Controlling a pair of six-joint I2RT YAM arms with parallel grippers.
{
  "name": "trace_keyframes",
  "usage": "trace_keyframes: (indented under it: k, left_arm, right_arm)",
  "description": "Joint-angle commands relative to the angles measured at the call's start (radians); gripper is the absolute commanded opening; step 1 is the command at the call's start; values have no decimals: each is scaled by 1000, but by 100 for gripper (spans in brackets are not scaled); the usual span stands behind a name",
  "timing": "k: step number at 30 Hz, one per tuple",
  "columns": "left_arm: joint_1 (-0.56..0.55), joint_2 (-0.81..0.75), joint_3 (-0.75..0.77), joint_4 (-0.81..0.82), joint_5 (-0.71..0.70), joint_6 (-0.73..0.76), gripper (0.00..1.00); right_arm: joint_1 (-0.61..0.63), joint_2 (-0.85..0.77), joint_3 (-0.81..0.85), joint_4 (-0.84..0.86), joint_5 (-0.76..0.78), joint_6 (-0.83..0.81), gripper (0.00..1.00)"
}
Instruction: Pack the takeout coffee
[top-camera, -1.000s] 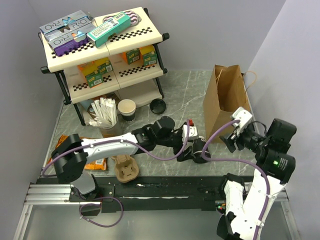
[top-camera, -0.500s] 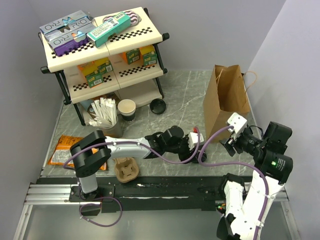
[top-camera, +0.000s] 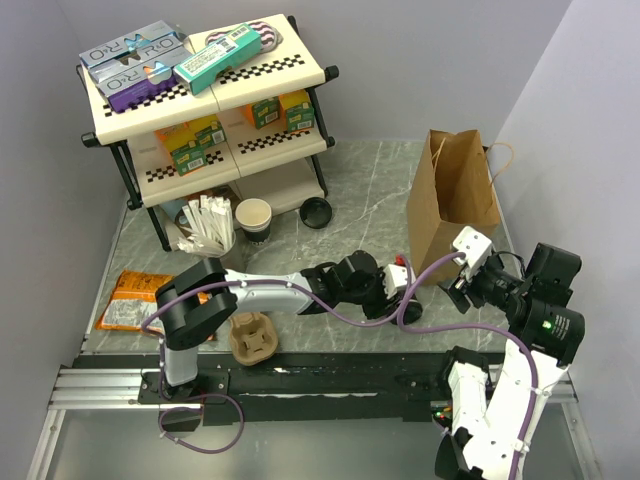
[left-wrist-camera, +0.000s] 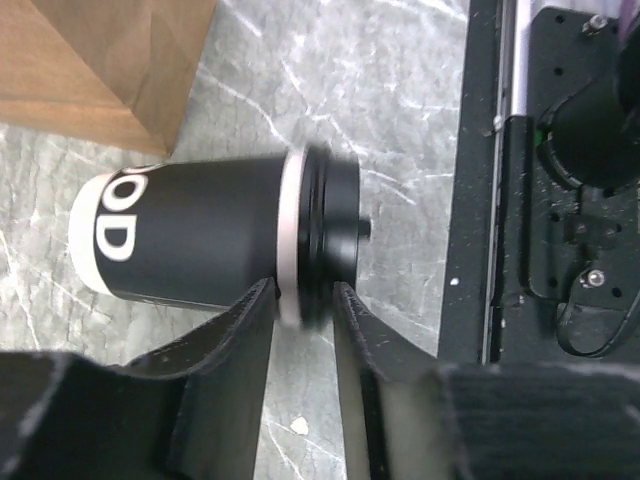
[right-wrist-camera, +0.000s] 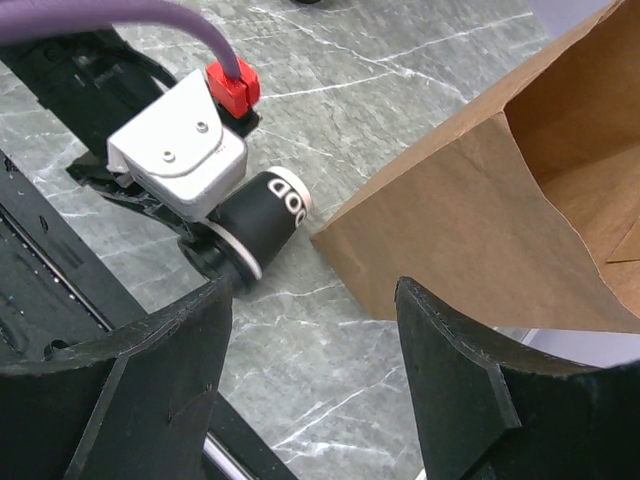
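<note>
Takeout coffee cup on its side, left pincer straddling its lid.
We find the black cup toward the surface's near right edge, its base just beside the brown paper bag's bottom corner. Since it lies flat, the jaws sit narrowly either side of the lid rim; whether they clamp it we cannot tell. The right pincer hovers wide and empty by the bag, perhaps to steady it.

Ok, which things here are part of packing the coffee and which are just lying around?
Job: black lidded paper cup lying on its side; brown paper bag; left gripper at its lid rim.
Lying about: brown pulp cup carrier; cup of white sticks; orange snack packets; white shelf cart.
</note>
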Motion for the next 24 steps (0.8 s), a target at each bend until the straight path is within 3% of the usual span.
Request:
trace_keyframes:
  k: [1, 10, 18, 21, 23, 24]
  left_arm:
    - [-11, 14, 43, -22, -30, 42, 32]
    - [-12, 30, 85, -58, -50, 44, 6]
    - [-4, 8, 103, -97, 37, 2, 1]
    - [41, -55, 56, -124, 140, 85, 28]
    - [74, -129, -30, -103, 207, 183, 71]
    - [78, -147, -47, -121, 230, 253, 99]
  right_arm:
    - [12, 11, -6, -128, -7, -8, 72]
    - [27, 30, -11, -111, -10, 6, 72]
    - [35, 39, 23, -139, -19, -31, 72]
    - [35, 36, 46, -176, -23, -86, 72]
    - [34, 31, 40, -210, -15, -117, 72]
    - [35, 31, 26, -216, -13, -131, 72]
